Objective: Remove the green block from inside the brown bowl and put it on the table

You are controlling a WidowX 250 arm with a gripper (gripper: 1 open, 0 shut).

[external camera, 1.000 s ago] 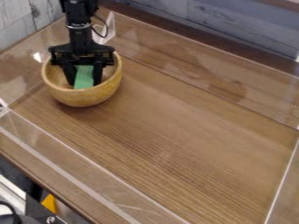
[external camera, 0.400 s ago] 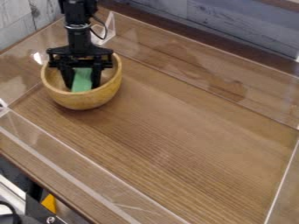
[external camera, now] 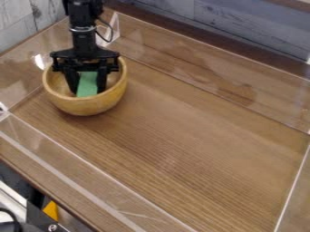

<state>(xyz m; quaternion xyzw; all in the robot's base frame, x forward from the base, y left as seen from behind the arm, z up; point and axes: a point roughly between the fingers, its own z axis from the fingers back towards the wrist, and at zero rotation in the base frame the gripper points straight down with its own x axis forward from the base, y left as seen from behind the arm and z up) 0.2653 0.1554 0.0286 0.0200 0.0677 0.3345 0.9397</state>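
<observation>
The brown bowl (external camera: 87, 105) stands at the far left of the table (external camera: 200, 136). The green block (external camera: 87, 84) leans inside it, tilted, with its lower end in the bowl's hollow. My gripper (external camera: 86, 76) reaches straight down into the bowl from above. Its black fingers (external camera: 65, 72) stand on either side of the block and are shut on it. The block's upper end is hidden between the fingers.
Clear plastic edging (external camera: 72, 186) runs along the table's front and left sides, with a clear wall along the back and right (external camera: 296, 86). A grey plank wall (external camera: 230, 23) lies behind. A cable (external camera: 111, 27) hangs by the arm.
The gripper and the block have crept slightly toward the front with the bowl. The bowl has slid slightly toward the front.
</observation>
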